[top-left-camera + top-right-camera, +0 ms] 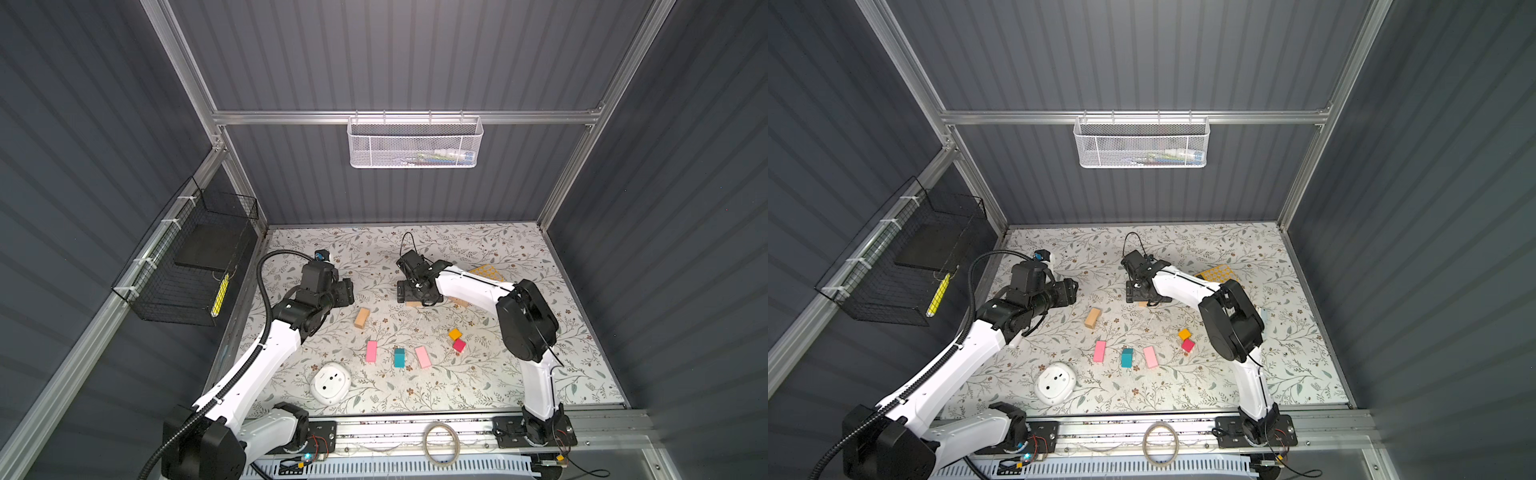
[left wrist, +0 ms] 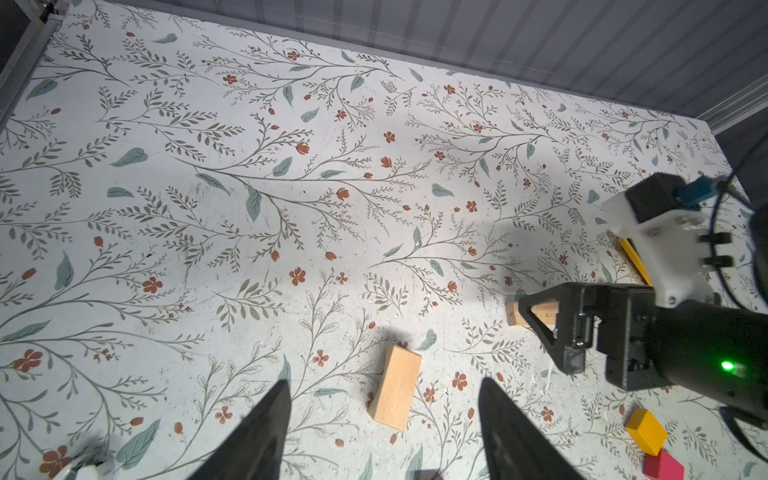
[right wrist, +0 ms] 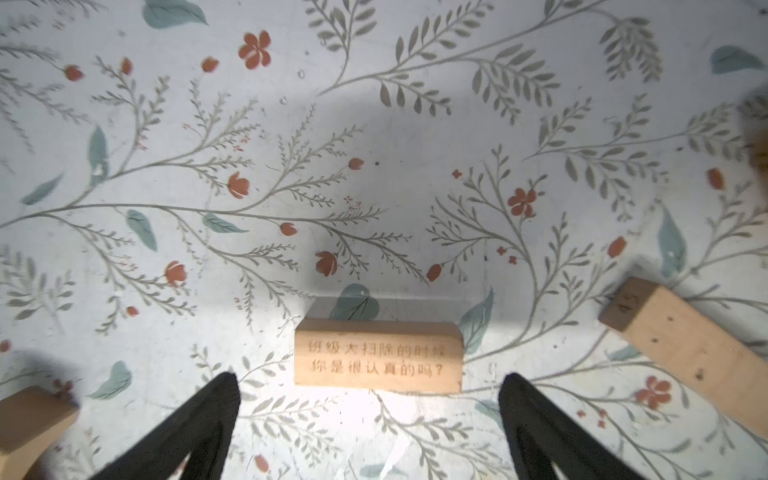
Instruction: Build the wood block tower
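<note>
The wood blocks lie singly on the floral table; no tower is in view. My right gripper [image 1: 417, 293] [image 3: 372, 376] is open, low over a tan bar with printed characters [image 3: 378, 361] that lies just ahead of its fingertips. A second tan bar [image 3: 685, 345] [image 1: 459, 302] lies beside it. My left gripper [image 1: 345, 291] [image 2: 384, 384] hovers open above the third tan bar [image 2: 395, 386] [image 1: 362, 318]. Nearer the front lie two pink slabs [image 1: 371, 351] [image 1: 422, 357], the teal block [image 1: 399, 357], the orange cube [image 1: 455, 334] and the red cube [image 1: 459, 345].
A white round device [image 1: 331, 383] sits at the front left of the table. A yellow calculator [image 1: 486, 273] lies behind the right arm. A white mesh basket [image 1: 415, 143] hangs on the back wall and a black wire basket [image 1: 187, 266] on the left wall.
</note>
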`<move>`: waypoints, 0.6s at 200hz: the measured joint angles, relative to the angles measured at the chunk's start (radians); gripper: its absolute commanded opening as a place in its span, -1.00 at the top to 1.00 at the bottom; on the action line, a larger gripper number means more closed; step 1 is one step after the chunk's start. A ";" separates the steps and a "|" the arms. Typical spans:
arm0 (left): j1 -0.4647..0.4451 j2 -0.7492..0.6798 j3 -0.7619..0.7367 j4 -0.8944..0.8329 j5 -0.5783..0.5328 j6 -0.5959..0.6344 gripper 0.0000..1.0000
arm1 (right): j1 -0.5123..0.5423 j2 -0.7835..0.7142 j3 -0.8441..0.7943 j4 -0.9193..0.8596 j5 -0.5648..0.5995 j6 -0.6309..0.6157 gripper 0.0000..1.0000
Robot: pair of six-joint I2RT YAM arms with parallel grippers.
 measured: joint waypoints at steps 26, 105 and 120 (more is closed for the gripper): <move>0.000 0.011 0.000 0.000 0.000 0.002 -0.43 | 0.000 -0.062 0.000 -0.009 0.017 0.001 -0.98; 0.000 0.024 0.000 -0.003 0.000 0.015 -0.43 | -0.087 -0.232 -0.216 0.014 0.079 0.057 -0.98; 0.000 0.024 0.000 -0.005 0.000 0.016 -0.43 | -0.114 -0.235 -0.267 0.016 0.087 0.077 -0.98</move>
